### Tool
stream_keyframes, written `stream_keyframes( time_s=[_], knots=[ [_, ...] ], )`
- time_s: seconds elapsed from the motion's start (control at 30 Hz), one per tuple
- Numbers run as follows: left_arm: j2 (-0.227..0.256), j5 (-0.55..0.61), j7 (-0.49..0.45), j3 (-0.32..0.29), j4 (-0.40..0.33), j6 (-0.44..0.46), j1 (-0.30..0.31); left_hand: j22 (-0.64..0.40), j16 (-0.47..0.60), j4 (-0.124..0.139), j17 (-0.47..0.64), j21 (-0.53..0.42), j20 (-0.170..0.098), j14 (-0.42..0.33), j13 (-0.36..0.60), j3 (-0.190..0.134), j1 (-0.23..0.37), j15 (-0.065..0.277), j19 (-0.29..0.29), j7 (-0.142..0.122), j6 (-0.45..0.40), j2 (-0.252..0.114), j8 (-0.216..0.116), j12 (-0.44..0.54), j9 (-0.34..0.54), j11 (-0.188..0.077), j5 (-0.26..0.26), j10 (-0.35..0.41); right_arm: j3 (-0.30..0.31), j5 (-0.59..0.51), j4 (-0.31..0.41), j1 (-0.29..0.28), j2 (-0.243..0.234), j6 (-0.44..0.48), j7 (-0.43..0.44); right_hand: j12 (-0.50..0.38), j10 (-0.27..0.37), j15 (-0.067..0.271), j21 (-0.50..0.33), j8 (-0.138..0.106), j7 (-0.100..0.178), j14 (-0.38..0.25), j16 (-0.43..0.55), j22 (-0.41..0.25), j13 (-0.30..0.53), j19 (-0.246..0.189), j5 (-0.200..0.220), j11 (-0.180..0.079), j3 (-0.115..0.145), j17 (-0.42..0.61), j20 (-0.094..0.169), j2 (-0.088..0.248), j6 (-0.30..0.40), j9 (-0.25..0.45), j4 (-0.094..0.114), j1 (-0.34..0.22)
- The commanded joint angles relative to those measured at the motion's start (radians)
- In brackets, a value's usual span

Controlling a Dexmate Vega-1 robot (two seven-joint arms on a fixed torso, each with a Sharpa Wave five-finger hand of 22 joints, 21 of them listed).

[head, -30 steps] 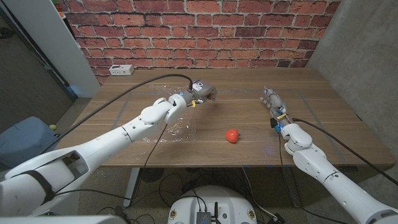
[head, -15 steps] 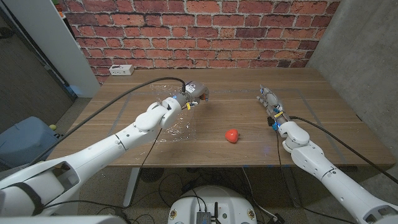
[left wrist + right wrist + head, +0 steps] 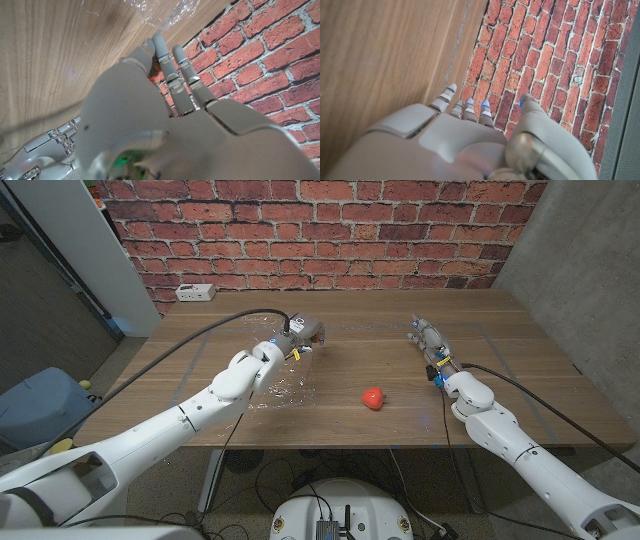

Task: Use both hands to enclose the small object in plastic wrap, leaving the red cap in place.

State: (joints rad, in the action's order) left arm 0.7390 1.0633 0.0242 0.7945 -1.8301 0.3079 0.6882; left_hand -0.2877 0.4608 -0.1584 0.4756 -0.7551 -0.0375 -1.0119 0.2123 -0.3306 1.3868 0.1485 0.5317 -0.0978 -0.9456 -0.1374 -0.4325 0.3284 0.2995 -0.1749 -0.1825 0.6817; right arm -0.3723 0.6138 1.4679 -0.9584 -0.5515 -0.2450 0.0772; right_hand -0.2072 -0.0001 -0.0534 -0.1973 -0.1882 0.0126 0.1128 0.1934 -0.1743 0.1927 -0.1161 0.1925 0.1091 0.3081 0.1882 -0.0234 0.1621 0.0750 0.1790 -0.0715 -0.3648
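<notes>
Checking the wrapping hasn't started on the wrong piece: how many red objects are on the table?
1: a small red object lies bare on the wooden table near its front edge, between the two arms, apart from the plastic wrap by the left hand. Nothing appears hidden under the wrap.

The left hand (image 3: pixel 165 120) shows from behind, a broad grey-white back with its fingers (image 3: pixel 167 65) held close together and reaching toward the edge of the wooden tabletop (image 3: pixel 65 55). Beyond the fingertips lies a crumpled bit of clear plastic wrap (image 3: pixel 160 12) on the wood — whether they touch it cannot be told. A red brick wall (image 3: pixel 260 60) stands behind. Another robot hand (image 3: pixel 42 150) shows near the picture's corner, fingers slightly curled, over the wood.
</notes>
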Motion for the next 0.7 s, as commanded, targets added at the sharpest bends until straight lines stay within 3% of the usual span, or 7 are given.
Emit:
stream_keyframes(
  time_s=[0.03,0.7],
  knots=[
    [0.014,0.037,0.033,-0.016,-0.023,0.073,0.044,0.0,-0.004,0.006,0.006,-0.008,0.0,-0.015,0.322,0.001,-0.004,0.09,-0.003,0.071,-0.077,-0.015,-0.006,0.255,0.004,0.03,-0.006,0.141,-0.014,-0.01,0.006,0.017,-0.001,0.02,-0.007,0.002,0.002,-0.003,-0.002,0.0,0.001,0.002,0.004,-0.002,0.004,-0.004,0.001,0.004,0.008,0.002,-0.004,-0.001,0.008,0.004,0.001,0.003],
    [0.012,0.081,0.093,-0.015,-0.004,0.177,0.067,0.006,-0.013,0.006,0.017,-0.037,-0.001,-0.027,0.324,0.0,-0.008,0.09,-0.003,0.071,-0.077,-0.016,-0.006,0.254,0.005,0.028,-0.01,0.144,-0.033,-0.024,0.017,0.039,-0.001,0.052,-0.004,0.002,0.003,-0.003,-0.002,0.0,0.001,0.002,0.004,-0.002,0.004,-0.004,0.001,0.005,0.009,0.002,-0.005,-0.002,0.008,0.004,0.0,0.003]
  ],
)
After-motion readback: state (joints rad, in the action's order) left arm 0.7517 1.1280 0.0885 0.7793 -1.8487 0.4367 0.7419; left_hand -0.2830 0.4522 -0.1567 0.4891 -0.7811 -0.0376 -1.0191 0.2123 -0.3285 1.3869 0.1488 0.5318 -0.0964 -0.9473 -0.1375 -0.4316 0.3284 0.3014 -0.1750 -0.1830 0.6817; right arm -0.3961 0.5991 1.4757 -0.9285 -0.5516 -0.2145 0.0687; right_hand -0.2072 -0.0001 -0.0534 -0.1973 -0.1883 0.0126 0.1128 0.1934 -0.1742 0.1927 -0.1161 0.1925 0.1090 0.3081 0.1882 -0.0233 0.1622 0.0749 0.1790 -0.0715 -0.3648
